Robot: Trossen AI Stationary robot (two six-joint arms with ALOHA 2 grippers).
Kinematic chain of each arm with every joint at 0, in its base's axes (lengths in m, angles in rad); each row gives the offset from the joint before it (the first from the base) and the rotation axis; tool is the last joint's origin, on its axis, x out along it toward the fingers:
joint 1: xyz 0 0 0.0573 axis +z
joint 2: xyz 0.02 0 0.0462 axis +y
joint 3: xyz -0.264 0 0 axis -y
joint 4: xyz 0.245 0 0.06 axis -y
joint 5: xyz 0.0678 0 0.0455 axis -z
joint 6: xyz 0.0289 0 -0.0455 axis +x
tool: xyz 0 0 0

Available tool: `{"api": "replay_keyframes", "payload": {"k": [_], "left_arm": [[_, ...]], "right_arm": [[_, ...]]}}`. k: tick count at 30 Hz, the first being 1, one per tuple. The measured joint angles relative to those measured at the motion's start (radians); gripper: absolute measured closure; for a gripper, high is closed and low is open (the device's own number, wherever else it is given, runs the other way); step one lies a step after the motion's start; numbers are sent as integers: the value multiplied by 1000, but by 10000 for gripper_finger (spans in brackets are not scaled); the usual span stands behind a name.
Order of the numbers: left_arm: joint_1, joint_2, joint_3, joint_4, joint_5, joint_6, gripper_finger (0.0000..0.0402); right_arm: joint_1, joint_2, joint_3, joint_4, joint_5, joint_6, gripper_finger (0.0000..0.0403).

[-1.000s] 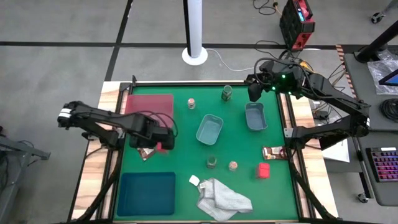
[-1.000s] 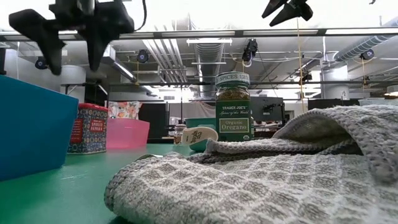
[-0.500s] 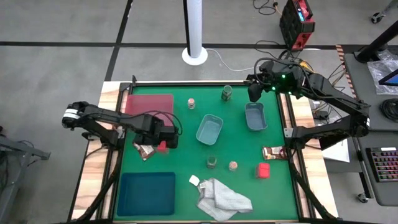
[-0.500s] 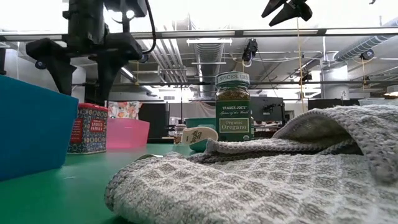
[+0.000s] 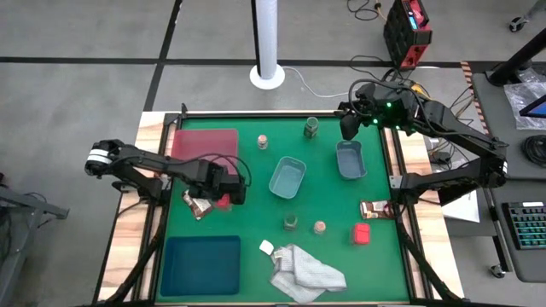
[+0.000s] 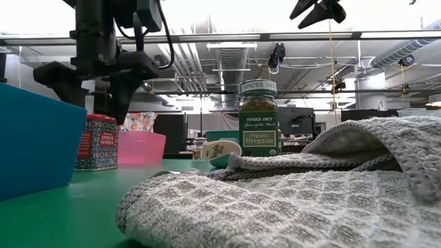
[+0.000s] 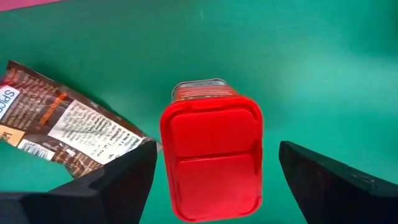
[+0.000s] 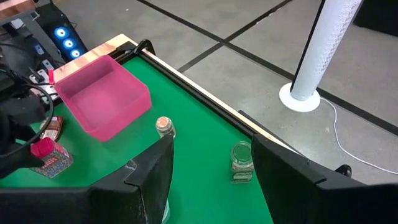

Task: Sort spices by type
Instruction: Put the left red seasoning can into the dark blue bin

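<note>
Left wrist view: left gripper point(image 7: 211, 171) is wide open, nothing held, fingers straddling the red-capped tin point(image 7: 211, 158) that stands on the green mat just beside a brown foil sachet point(image 7: 59, 134). Step looks like pre-grasp on this tin; next move likely calls for lowering and closing squarely on its sides without catching the sachet. Farther off, right gripper point(image 5: 348, 126) waits open and empty near the bluish tub point(image 5: 350, 159).
</note>
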Motion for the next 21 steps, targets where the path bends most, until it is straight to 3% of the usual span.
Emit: {"api": "replay_keyframes", "payload": {"k": [4, 15, 21], "left_arm": [[0, 0, -16, -2, -2, 1, 97], [0, 0, -84, 69, 32, 11, 200], [-2, 0, -54, 60, 62, 27, 205]], "right_arm": [[0, 0, 0, 0, 0, 0, 197], [0, 0, -1, 0, 1, -3, 197], [0, 0, -1, 0, 4, -6, 197]]}}
